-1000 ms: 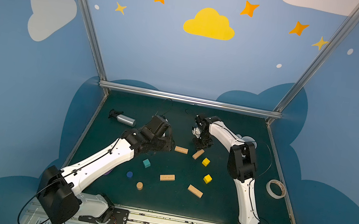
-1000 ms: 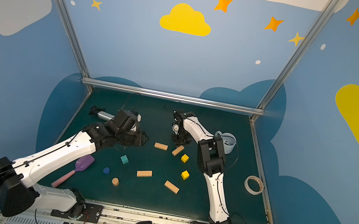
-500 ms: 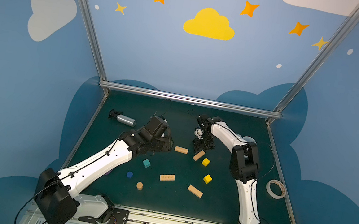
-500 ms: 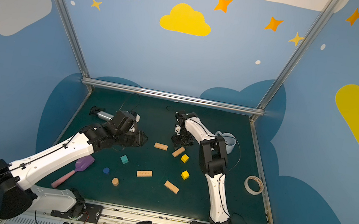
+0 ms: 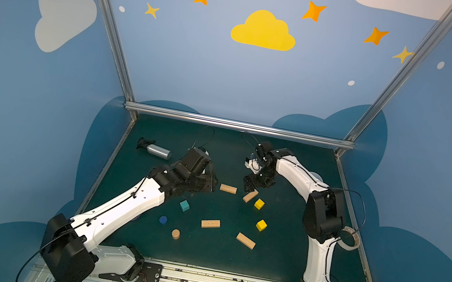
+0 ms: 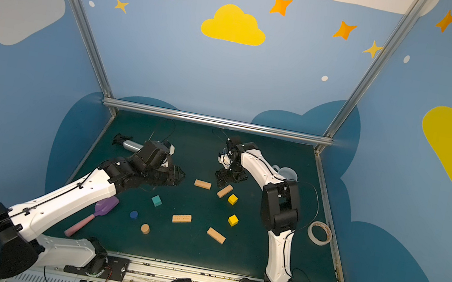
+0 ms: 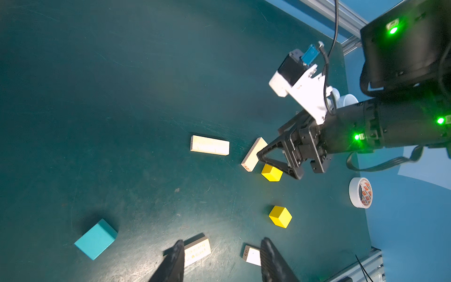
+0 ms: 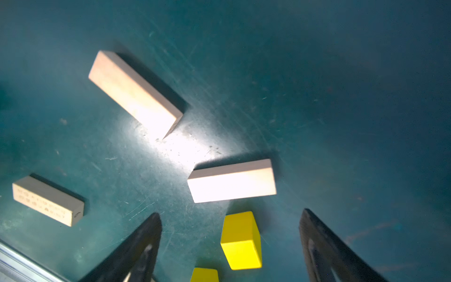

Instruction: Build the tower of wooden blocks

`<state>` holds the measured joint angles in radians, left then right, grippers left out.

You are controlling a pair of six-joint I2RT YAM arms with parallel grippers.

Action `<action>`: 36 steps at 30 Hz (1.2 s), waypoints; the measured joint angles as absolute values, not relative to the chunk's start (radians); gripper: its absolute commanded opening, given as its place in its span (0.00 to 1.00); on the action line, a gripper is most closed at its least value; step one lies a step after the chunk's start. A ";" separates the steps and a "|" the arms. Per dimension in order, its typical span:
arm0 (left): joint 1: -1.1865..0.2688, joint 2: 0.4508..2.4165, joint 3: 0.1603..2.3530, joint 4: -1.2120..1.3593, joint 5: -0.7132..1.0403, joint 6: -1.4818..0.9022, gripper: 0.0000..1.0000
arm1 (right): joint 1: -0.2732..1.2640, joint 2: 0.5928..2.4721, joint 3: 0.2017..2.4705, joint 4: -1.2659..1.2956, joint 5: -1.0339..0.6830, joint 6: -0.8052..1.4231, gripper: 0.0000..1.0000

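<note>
Looking down from above, the far strip of the bench point(image 5: 218, 143) at 12 o'clock is bare, so a gripper could pass there. In the middle the blocks point(image 5: 210, 223) lie spread out, most with gaps all round. The slanted plank point(image 5: 250, 196) and a yellow cube point(image 5: 259, 204) sit just beside each other, and the right gripper point(image 5: 257, 186) hangs just over them with its jaws wide. At 10 o'clock a silver bottle point(image 5: 154, 149) lies in the way. A tape roll point(image 5: 350, 239) sits by the edge at 3 o'clock, and a mug point(image 6: 286, 173) hides behind the right arm point(image 6: 279, 207) at 2 o'clock. A purple scoop point(image 6: 104, 208) lies under the left arm point(image 6: 59, 203) at 8 o'clock.
</note>
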<state>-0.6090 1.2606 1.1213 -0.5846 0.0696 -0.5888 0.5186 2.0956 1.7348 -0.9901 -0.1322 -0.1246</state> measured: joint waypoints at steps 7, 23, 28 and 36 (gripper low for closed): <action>-0.609 1.261 1.121 -0.580 0.070 -0.589 0.51 | 0.518 2.066 1.614 -0.913 -0.141 -0.149 0.89; -0.610 1.261 1.112 -0.580 0.069 -0.601 0.51 | 0.516 2.051 1.580 -0.776 -0.141 -0.219 0.89; -0.610 1.261 1.112 -0.580 0.070 -0.601 0.51 | 0.513 2.051 1.580 -0.763 -0.140 -0.242 0.89; -0.610 1.261 1.112 -0.580 0.069 -0.601 0.51 | 0.512 2.059 1.580 -0.764 -0.152 -0.270 0.89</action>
<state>-0.6098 1.2606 1.1122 -0.5804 0.0692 -0.6006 0.5121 2.0586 1.5799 -0.7635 -0.1524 -0.2695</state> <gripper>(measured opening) 0.507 0.891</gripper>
